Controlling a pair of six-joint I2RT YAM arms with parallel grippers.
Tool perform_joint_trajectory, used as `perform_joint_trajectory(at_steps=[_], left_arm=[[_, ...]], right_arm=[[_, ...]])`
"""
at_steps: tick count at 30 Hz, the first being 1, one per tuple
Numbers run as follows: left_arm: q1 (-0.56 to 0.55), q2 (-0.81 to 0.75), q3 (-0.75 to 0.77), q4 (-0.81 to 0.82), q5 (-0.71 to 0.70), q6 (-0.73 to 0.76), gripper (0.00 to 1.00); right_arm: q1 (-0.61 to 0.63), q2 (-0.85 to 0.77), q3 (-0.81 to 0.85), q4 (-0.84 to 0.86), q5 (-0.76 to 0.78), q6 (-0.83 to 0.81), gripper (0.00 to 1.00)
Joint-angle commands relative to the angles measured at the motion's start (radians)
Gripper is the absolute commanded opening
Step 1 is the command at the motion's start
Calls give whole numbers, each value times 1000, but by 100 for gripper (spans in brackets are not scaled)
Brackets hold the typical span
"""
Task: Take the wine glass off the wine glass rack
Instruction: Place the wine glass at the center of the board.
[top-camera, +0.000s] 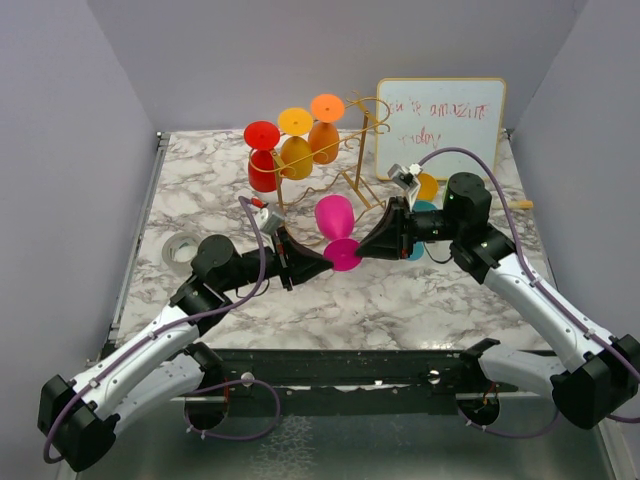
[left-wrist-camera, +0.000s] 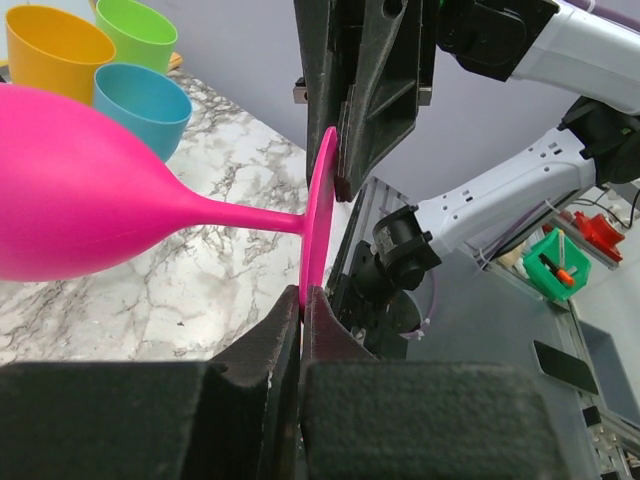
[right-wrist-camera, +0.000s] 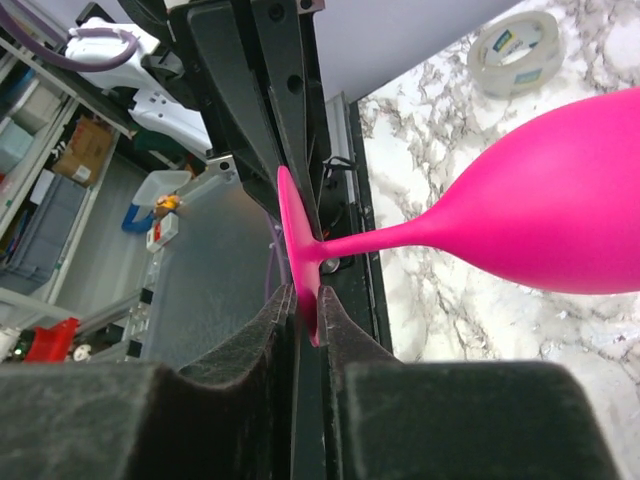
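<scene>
The pink wine glass (top-camera: 335, 216) is off the gold wire rack (top-camera: 352, 150) and hangs in the air in front of it, lying roughly sideways with its bowl towards the rack. My left gripper (top-camera: 332, 263) is shut on the rim of its round base (left-wrist-camera: 320, 215). My right gripper (top-camera: 363, 250) is closing on the opposite rim of the same base (right-wrist-camera: 300, 235). In the left wrist view the left gripper (left-wrist-camera: 302, 296) pinches the base's lower edge. In the right wrist view the right gripper (right-wrist-camera: 306, 302) is closing on the base's lower edge. Red (top-camera: 262, 160), yellow (top-camera: 296, 150) and orange (top-camera: 324, 135) glasses hang on the rack.
A white-board (top-camera: 440, 125) with red writing stands at the back right. Yellow (left-wrist-camera: 55, 50), green (left-wrist-camera: 140, 30) and teal (left-wrist-camera: 145, 100) cups stand by the right arm. A tape roll (top-camera: 182, 250) lies at the left. Grey walls enclose the marble table (top-camera: 420, 295).
</scene>
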Motion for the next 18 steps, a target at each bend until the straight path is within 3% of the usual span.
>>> perform_joint_trajectory(at_steps=[1,7,12,18], left_arm=[[1,-6,-1,31,-12,21,0],[0,12,9,32,-6,5,3],[1,36,23,32,-23,-15,20],[1,51,35,31,-14,-13,25]], right_arm=[[10,-1,1,-34,-4,-25,15],[17,-5,-6,-14,-6,-6,1],[19,-13,6,-81,67,-76,1],[19,-20,0,-102,78,-98,1]])
